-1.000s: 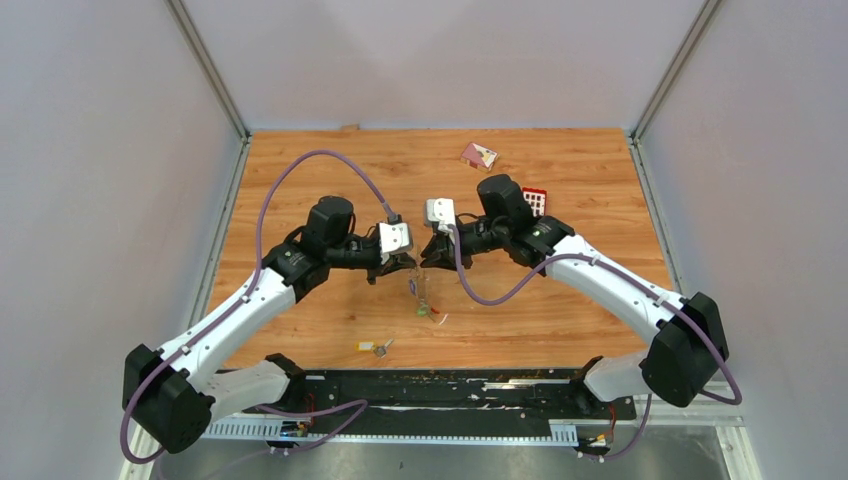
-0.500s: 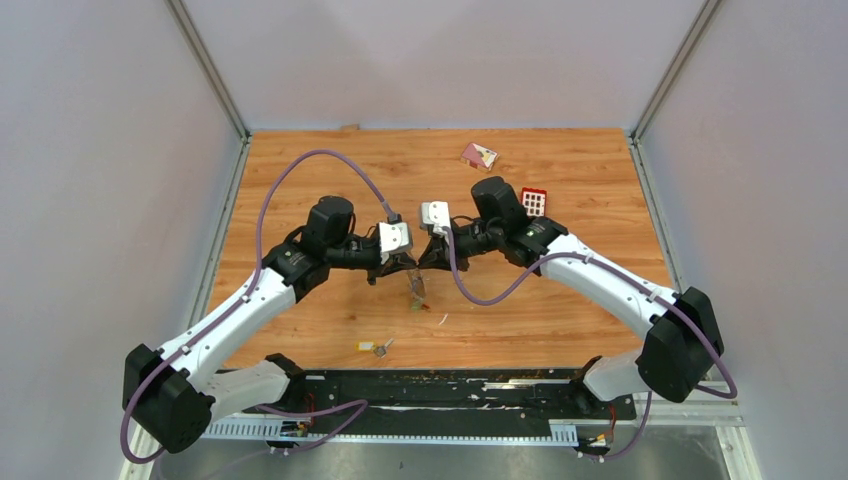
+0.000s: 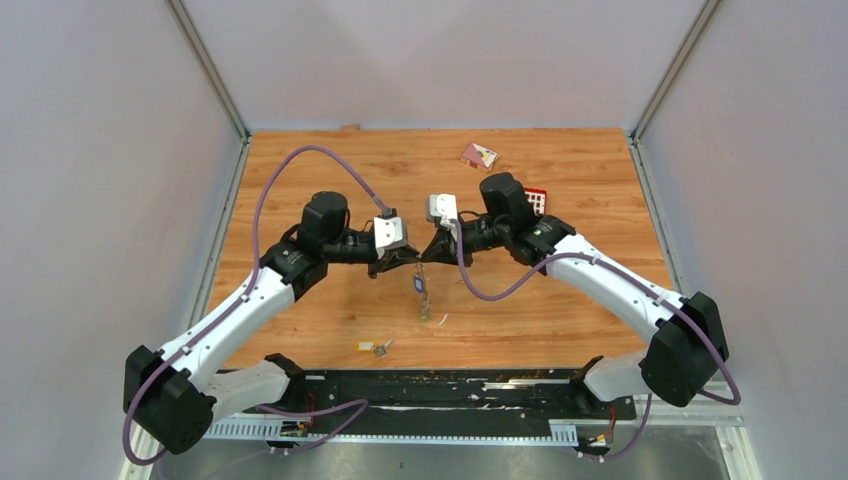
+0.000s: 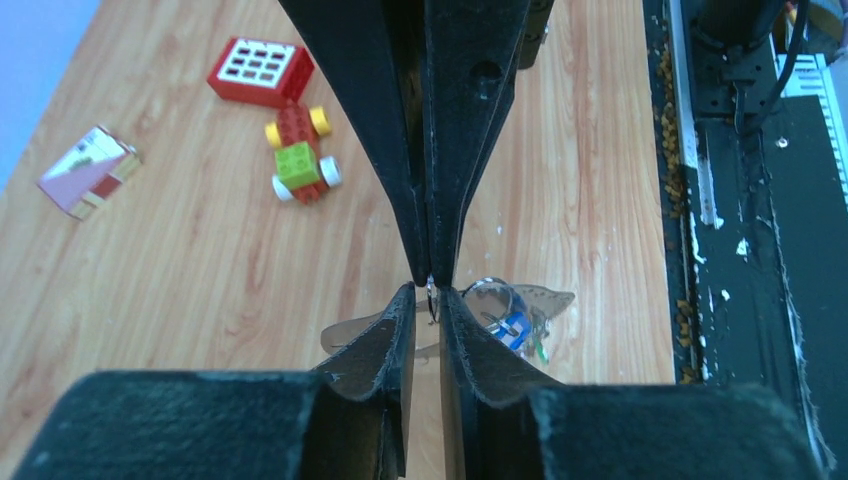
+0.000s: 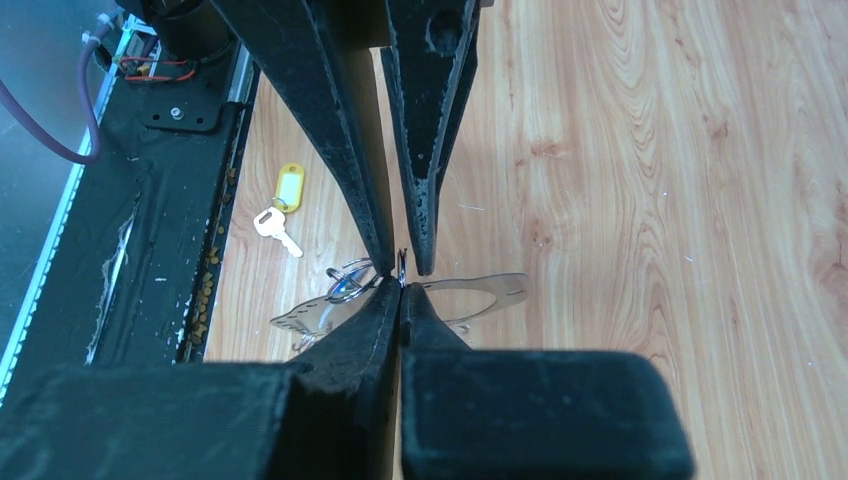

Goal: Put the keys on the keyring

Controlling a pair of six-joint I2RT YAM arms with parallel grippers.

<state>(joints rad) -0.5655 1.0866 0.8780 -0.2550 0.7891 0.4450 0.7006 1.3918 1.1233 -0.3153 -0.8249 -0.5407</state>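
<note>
My left gripper [image 3: 410, 262] and right gripper [image 3: 428, 258] meet tip to tip above the table's middle. A thin silvery keyring [image 4: 431, 300] is pinched between the right fingertips, with the left fingers opening around it; it also shows in the right wrist view [image 5: 402, 264]. A second ring with a blue tag [image 4: 510, 326] and a green bit hangs from it, seen in the top view as a small bunch [image 3: 423, 290]. A silvery key with a yellow tag [image 3: 372, 347] lies on the table near the front edge, also in the right wrist view [image 5: 280, 205]. I cannot make out the red-orange tagged key.
A green-yellow-red toy car [image 4: 298, 165], a red block with a white grid [image 3: 535, 198] and a pink card [image 3: 478, 154] lie toward the back right. A flat grey piece hangs under the grippers. The black base rail [image 3: 450, 385] runs along the front edge.
The right gripper has closed on the ring, and the left gripper has started to open. They have shifted slightly toward the back, and the hanging bunch has swung a little to the right.
</note>
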